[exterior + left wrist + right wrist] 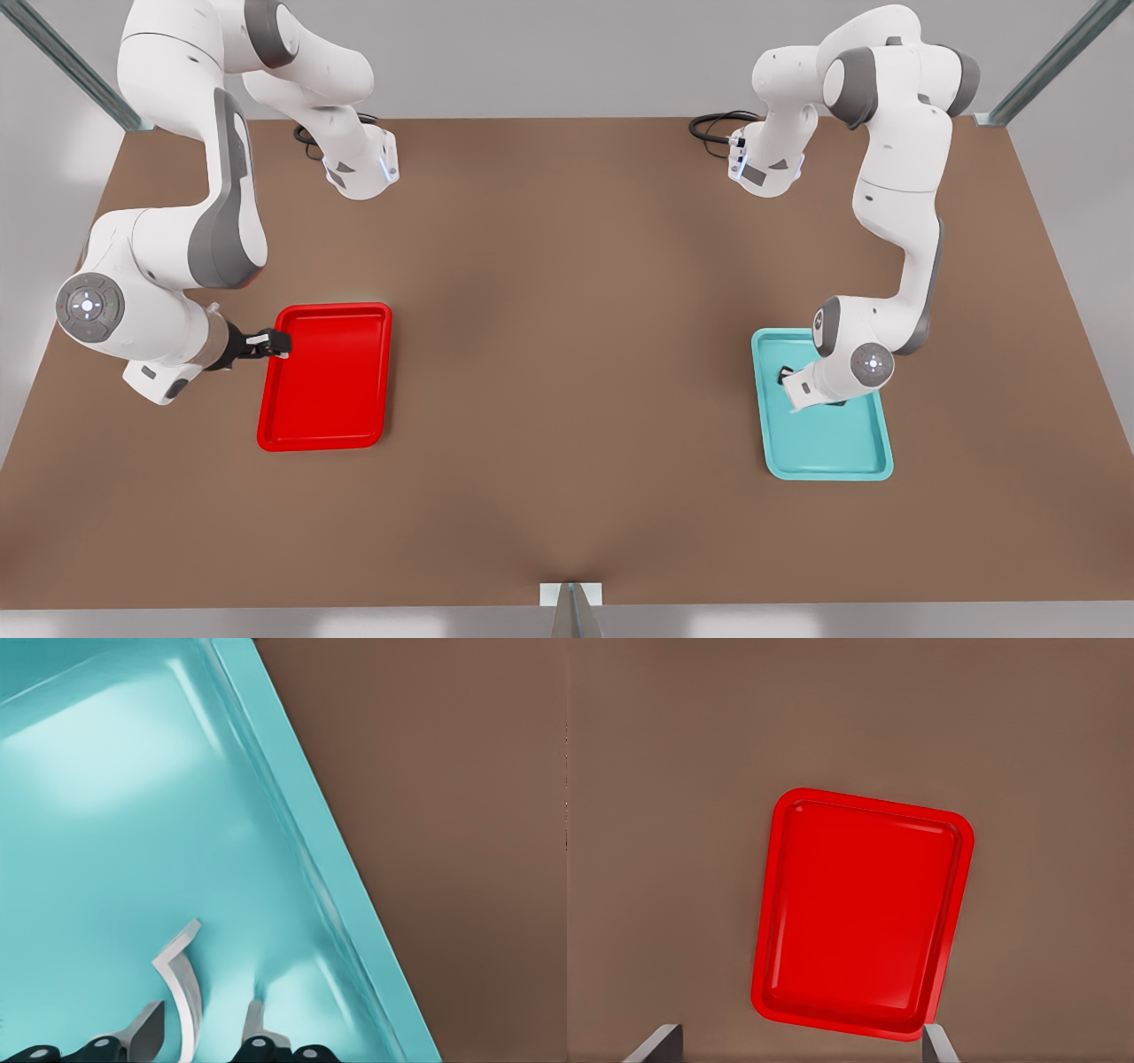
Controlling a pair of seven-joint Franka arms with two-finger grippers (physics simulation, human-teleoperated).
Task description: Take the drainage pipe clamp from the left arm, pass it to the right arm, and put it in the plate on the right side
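Note:
The drainage pipe clamp (182, 979), a thin white curved strap with a flat tab, lies in the teal tray (106, 815). My left gripper (202, 1036) is low over that tray, open, with one finger on each side of the clamp and a gap still showing. In the front view this gripper (787, 377) sits under the wrist at the front view's right, on the teal tray (833, 452). My right gripper (270, 343) hovers at the edge of the red plate (328, 377) on the front view's left. It is open and holds nothing; the right wrist view looks down on the plate (859, 912).
The brown table (567, 354) lies wide and bare between the two trays. Metal frame posts (1054, 62) stand at the back corners and a small bracket (571, 602) at the front edge. Cables (718, 128) coil near the arm bases.

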